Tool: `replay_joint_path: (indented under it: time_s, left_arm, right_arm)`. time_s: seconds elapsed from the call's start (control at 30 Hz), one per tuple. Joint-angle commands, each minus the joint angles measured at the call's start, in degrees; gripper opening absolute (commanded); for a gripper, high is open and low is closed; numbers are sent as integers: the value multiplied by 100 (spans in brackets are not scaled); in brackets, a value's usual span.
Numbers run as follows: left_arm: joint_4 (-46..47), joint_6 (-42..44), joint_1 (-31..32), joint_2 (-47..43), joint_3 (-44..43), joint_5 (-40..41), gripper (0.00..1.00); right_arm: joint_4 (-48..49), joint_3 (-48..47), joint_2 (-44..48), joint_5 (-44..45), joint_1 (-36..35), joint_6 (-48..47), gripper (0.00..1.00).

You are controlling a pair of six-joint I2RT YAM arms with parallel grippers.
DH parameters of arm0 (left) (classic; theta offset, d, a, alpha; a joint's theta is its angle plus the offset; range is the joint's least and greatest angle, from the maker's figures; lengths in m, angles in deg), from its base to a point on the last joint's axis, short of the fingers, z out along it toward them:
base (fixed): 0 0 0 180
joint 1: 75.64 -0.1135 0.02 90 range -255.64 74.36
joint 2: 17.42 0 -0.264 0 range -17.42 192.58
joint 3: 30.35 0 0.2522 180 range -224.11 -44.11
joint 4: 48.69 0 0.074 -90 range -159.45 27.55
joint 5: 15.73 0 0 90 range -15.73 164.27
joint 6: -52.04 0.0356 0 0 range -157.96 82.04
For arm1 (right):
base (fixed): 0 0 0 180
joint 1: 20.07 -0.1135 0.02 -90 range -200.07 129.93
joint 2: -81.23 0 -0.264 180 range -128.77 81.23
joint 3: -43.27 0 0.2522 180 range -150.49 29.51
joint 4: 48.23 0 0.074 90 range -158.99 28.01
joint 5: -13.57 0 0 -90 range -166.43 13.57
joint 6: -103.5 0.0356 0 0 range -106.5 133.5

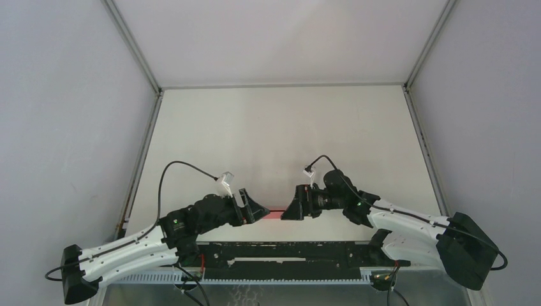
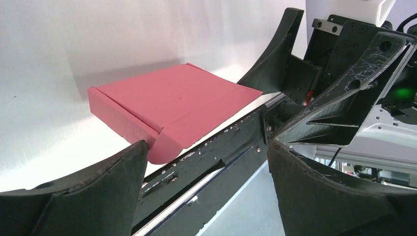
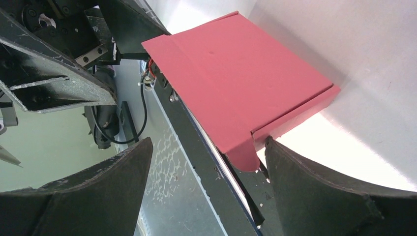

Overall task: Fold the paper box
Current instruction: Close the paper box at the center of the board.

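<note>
- Table (image 1: 281, 140), white and walled by pale panels, carries everything; its far part is bare and all the work sits at the near edge, within short reach of both bases.
- Left arm (image 1: 127, 245) and right arm (image 1: 408, 223) fold inward from the near corners so that their wrists face each other across the middle, probably so each can work one end of the same small thing.
- Black rail (image 1: 287, 252) runs along the near edge below the wrists, between the two bases.
- Paper box (image 1: 275, 215) lies between the two tools at the near edge of the table. The wrist views show it pink and already boxy, with a flat top panel and a short upright side wall. Its near side stops short of the rail.
- Left gripper (image 1: 258, 210) has its jaws spread wide and holds nothing; in its own view the box lies just beyond its fingers, and one fingertip (image 2: 137, 150) sits right by the drooping corner, though I cannot tell if they touch.
- Right gripper (image 1: 290, 210) is likewise wide apart and empty, lined up on the opposite end of the box.
- Loose flap (image 3: 241, 147) curls down short of the table edge. It looks like the part left to fold.
</note>
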Motion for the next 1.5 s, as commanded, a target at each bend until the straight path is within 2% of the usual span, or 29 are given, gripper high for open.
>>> replay_joint_path:
  time_s: [0.0, 1.47]
  left_arm:
    - [309, -25, 43, -8, -354, -52, 95]
    - [318, -14, 43, -42, -120, 63, 96]
  right_arm:
    - [209, -293, 123, -136, 26, 28, 93]
    - [-143, -304, 13, 29, 138, -246, 93]
